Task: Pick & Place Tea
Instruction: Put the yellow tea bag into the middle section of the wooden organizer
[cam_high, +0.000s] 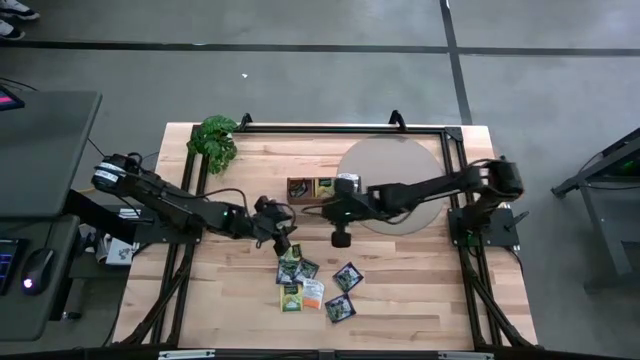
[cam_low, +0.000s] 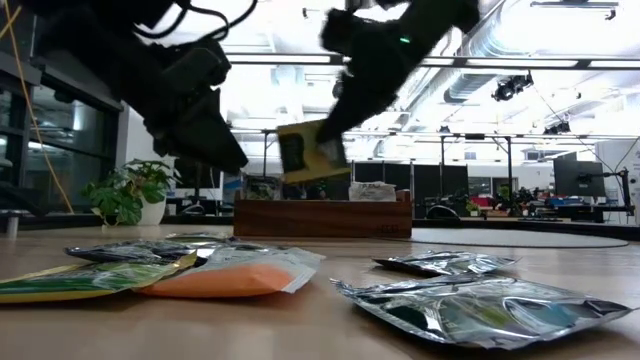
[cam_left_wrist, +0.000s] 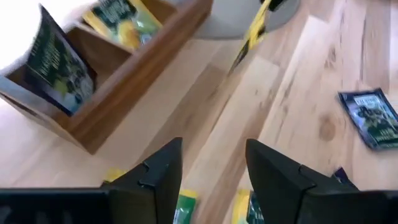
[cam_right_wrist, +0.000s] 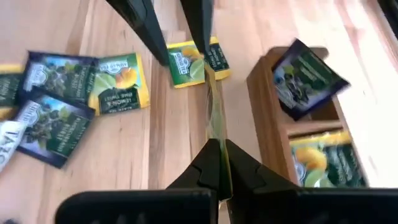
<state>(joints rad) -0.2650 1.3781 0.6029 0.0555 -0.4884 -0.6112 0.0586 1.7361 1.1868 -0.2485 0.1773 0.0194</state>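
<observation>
The job is looking only partly done: three kinds of sachet are already standing in the wooden tray (cam_high: 305, 187), a dark one, a yellow one and a white one, while a loose pile of tea sachets (cam_high: 315, 288) is lying on the near part of the pale plank table (cam_high: 420, 290). The right gripper (cam_right_wrist: 217, 155) is pinching a thin yellow-green sachet (cam_low: 308, 152) edge-on, in the air just in front of the tray. The left gripper (cam_left_wrist: 211, 168) is hanging open and empty over the pile. The sachets are flat, square and crinkly; some are looking foil-bright.
</observation>
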